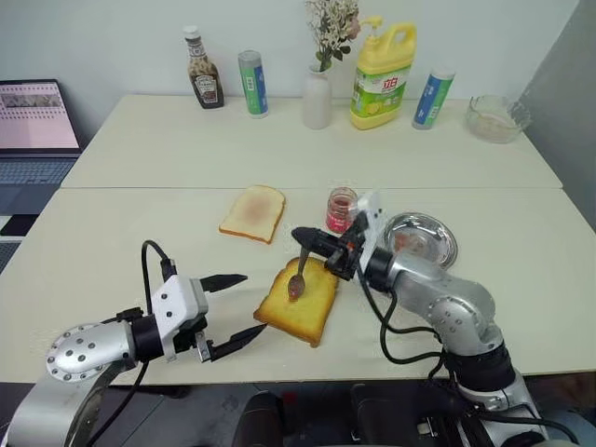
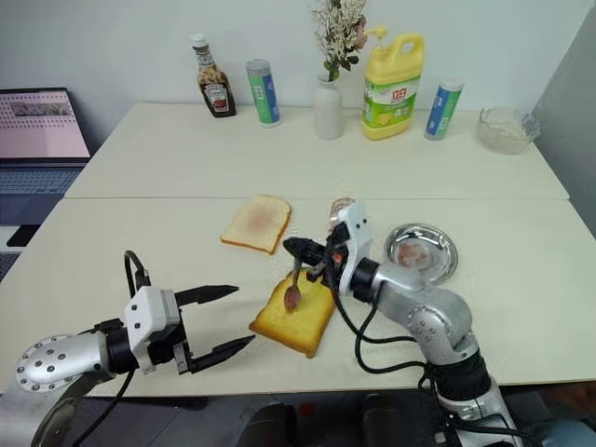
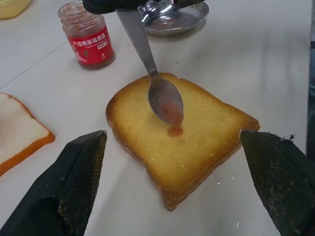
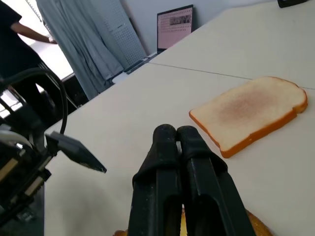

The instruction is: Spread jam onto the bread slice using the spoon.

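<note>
At the far left, an open laptop (image 1: 35, 126) with a lit screen sits on a separate surface beside the cream-coloured table (image 1: 140, 233). Nearer the robot, the left gripper (image 1: 237, 307) hovers low over the table with its two black fingers spread wide, empty, pointing toward the thick golden-yellow bread slice with a browned crust (image 1: 300, 304), which lies flat just beyond its fingertips. Behind the gripper lies a thinner, paler beige slice of bread (image 1: 253, 212), apart from the golden one. Along the back edge stand a tall brown ketchup bottle (image 1: 202, 71), a blue-and-green can (image 1: 252, 84), a white vase of dried flowers (image 1: 318, 93), a yellow detergent jug (image 1: 383, 74), a second can (image 1: 432, 97) and a glass bowl (image 1: 498, 118). Over the golden slice, the small silver spoon (image 3: 157, 88) hangs bowl-down, its tip smeared with red jam and touching a small red dab (image 3: 175, 131) on the bread. The right gripper (image 1: 307, 238) pinches the spoon's handle, fingers pressed together. Just behind it stands the small clear glass jam jar (image 1: 341, 209), lid off, and to its right a round shiny metal dish (image 1: 421, 238).
</note>
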### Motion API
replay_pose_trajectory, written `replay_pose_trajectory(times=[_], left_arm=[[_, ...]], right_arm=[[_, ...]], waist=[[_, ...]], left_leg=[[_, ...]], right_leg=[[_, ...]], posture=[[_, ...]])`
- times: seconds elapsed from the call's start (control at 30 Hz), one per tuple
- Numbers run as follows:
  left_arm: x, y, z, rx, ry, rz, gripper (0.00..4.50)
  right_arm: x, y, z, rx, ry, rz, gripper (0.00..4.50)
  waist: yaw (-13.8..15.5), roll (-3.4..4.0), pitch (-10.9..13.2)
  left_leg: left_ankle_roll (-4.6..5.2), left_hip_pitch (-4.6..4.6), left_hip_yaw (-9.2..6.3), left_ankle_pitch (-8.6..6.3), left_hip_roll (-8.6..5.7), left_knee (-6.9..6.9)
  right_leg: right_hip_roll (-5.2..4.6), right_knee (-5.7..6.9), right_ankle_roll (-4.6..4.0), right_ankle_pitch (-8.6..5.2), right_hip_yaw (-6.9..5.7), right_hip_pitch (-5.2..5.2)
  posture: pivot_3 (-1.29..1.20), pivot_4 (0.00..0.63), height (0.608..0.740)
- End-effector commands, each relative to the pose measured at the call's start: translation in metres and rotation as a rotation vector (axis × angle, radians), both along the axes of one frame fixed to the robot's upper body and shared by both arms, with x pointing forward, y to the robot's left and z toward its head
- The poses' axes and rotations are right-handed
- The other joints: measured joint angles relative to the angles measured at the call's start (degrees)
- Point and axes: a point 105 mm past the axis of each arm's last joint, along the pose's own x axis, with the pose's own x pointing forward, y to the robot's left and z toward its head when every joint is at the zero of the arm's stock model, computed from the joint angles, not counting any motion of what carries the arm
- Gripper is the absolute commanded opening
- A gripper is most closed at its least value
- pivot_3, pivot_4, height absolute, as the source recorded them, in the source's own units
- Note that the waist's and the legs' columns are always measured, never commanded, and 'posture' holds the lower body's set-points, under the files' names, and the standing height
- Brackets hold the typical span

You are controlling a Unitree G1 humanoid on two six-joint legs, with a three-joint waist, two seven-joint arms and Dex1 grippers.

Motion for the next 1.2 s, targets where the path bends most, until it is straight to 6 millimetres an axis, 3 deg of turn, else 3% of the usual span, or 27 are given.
replay_pose_trajectory(times=[0.03,0.37,0.93,1.03,1.2], left_arm=[[0.000,-0.005,0.000,0.008,-0.022,-0.025,4.50],[0.001,-0.003,-0.002,0.019,-0.029,-0.039,4.50],[0.006,-0.003,-0.001,0.058,-0.065,-0.093,4.50],[0.010,-0.003,-0.001,0.092,-0.091,-0.115,4.50],[0.012,-0.002,-0.001,0.169,-0.136,-0.181,4.50]], right_arm=[[-0.009,0.002,0.018,0.018,-0.144,0.041,0.04],[-0.023,-0.002,0.019,-0.025,-0.310,0.103,0.04],[-0.023,-0.019,0.041,0.036,-0.360,0.076,0.04],[-0.018,-0.024,0.041,0.097,-0.274,0.029,0.04],[-0.005,-0.039,0.035,0.297,0.010,-0.090,0.04]], waist=[[0.00,0.00,0.00],[0.03,-0.01,-0.01],[0.13,-0.02,-0.01],[0.12,-0.03,-0.02],[0.18,-0.04,-0.03]], left_leg=[[0.00,0.00,0.00,0.00,0.00,0.00],[0.00,0.00,-0.02,0.00,-0.01,0.00],[0.00,0.01,-0.07,0.00,-0.01,0.02],[0.00,0.04,-0.05,0.00,-0.02,0.03],[-0.01,0.04,-0.09,0.00,0.00,0.01]], right_leg=[[0.00,0.00,0.00,0.00,0.00,0.00],[0.00,0.01,0.00,0.00,-0.01,0.01],[0.00,0.02,-0.01,0.01,-0.05,0.05],[0.00,0.02,-0.01,0.01,-0.03,0.08],[0.00,0.05,-0.02,0.01,-0.06,0.10]], posture=[[0.00,0.150,0.740],[0.00,0.150,0.740],[0.00,0.150,0.740],[0.00,0.150,0.740],[0.00,0.150,0.740]])
